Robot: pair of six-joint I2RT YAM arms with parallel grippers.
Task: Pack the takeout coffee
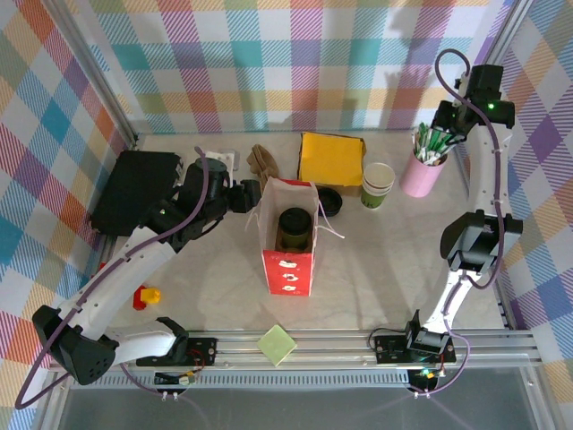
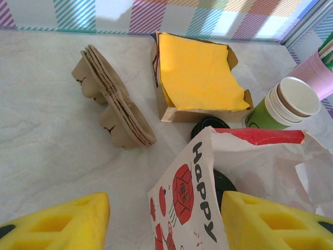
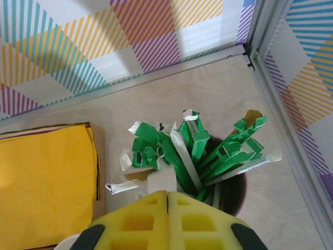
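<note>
Top-down look at a pale counter [image 1: 376, 269] walled in by bright plaid.

Takeout coffee [image 1: 294, 228]: already down inside the red paper bag [image 1: 288, 264], upright, round black lid facing up, at the centre of the counter. Bag mouth open, white handles splayed loose at the rim.

Left end effector [image 1: 253, 195]: at about 10 o'clock from the bag, close against its upper left edge. Partly closed, with yellow fingers [image 2: 62, 224] still apart. In the wrist view, the bag's printed wall rising between them.

Right end effector [image 3: 167, 208]: far off at 2 o'clock, hovering over the pink cup of wrapped stirrers [image 1: 423, 170]. Clenched, pads pressed together on a wrapped stirrer.

Around the bag: box of yellow napkins [image 1: 331, 159] at 12 o'clock, stack of lidless green cups [image 1: 377, 184] at 2 o'clock, cardboard cup carriers [image 1: 262, 161] at 11 o'clock, a loose black lid [image 1: 329, 202] just beside the bag at 1 o'clock.

Judged progress: main step done, cup lodged in the bag. Possibly left: drawing the left arm clear, and adding a napkin or closing the bag if wanted at all.
</note>
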